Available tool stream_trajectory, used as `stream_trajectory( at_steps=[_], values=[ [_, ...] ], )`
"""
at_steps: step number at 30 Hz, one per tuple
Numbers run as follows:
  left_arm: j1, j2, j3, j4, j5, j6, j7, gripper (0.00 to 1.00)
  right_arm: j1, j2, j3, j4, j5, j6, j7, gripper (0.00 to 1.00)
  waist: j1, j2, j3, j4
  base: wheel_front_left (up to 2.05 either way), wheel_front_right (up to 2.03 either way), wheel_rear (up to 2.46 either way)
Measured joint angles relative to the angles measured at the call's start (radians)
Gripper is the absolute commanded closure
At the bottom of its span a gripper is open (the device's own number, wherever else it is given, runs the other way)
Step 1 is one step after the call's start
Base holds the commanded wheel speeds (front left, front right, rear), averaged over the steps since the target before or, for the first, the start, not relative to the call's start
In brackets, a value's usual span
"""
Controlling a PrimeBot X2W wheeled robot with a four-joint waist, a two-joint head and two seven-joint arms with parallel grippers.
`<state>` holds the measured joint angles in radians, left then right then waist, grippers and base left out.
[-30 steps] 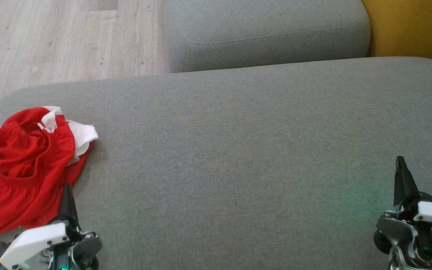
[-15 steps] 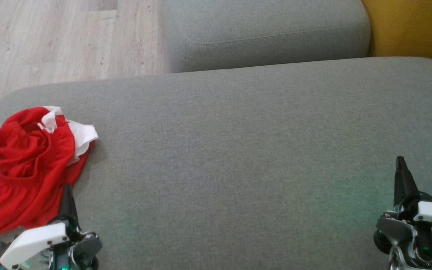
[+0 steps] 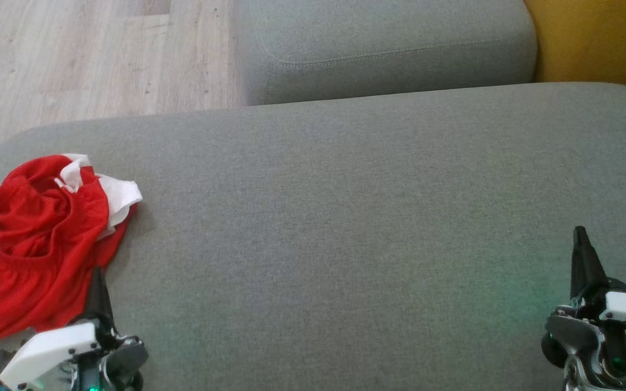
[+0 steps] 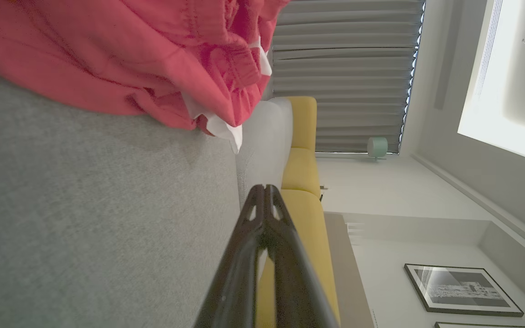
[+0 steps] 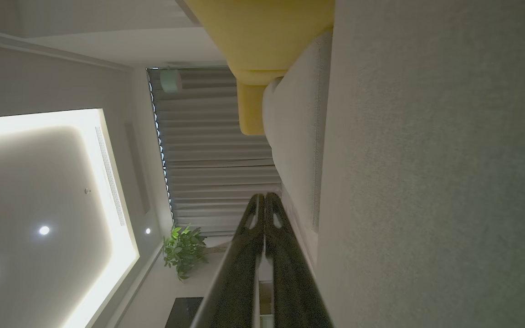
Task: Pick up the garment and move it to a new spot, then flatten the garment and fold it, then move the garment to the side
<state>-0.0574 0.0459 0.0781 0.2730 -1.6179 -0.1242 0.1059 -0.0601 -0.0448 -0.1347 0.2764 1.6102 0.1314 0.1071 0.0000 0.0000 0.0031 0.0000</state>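
Crumpled red garment [image 3: 36, 244] lies on grey cushion [image 3: 345, 217], left gripper [image 3: 96, 274] close beside it.

You will find no text, label, brand, number or sign that can be read in these views. The framed picture [image 4: 463, 289] in the left wrist view is too small and soft for you to tell whether it carries any lettering.
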Motion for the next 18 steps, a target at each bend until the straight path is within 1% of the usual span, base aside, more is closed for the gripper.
stream_trajectory(
  at_steps=[1, 3, 9, 12, 18],
  values=[
    [0.000, 0.000, 0.000, 0.000, 0.000, 0.000, 0.000, 0.00, 0.000, 0.000, 0.000, 0.000, 0.000, 0.000, 0.000, 0.00, 0.0000, 0.0000, 0.000, 0.000, 0.00, 0.00, 0.00],
    [0.006, 0.000, -0.003, 0.019, 0.000, 0.001, -0.001, 0.00, 0.005, 0.001, 0.001, 0.020, 0.000, 0.000, 0.000, 0.00, 0.0000, 0.0000, 0.000, 0.000, 0.00, 0.00, 0.00],
    [0.082, -0.005, -0.011, 0.102, 0.000, 0.001, -0.002, 0.00, 0.085, 0.007, 0.005, 0.107, 0.000, 0.000, -0.001, 0.00, 0.0000, 0.0000, 0.001, 0.000, 0.00, 0.00, 0.00],
    [0.089, -0.006, -0.012, 0.104, 0.010, 0.001, -0.011, 0.00, 0.090, 0.007, 0.018, 0.108, -0.003, 0.000, -0.008, 0.00, 0.0000, 0.0000, 0.001, -0.001, 0.00, 0.00, 0.00],
    [0.082, -0.007, -0.013, 0.086, 0.057, 0.001, -0.025, 0.00, 0.080, 0.007, 0.032, 0.107, -0.058, 0.000, -0.026, 0.00, 0.0000, 0.0000, 0.004, -0.001, 0.00, 0.00, 0.00]
  ],
)
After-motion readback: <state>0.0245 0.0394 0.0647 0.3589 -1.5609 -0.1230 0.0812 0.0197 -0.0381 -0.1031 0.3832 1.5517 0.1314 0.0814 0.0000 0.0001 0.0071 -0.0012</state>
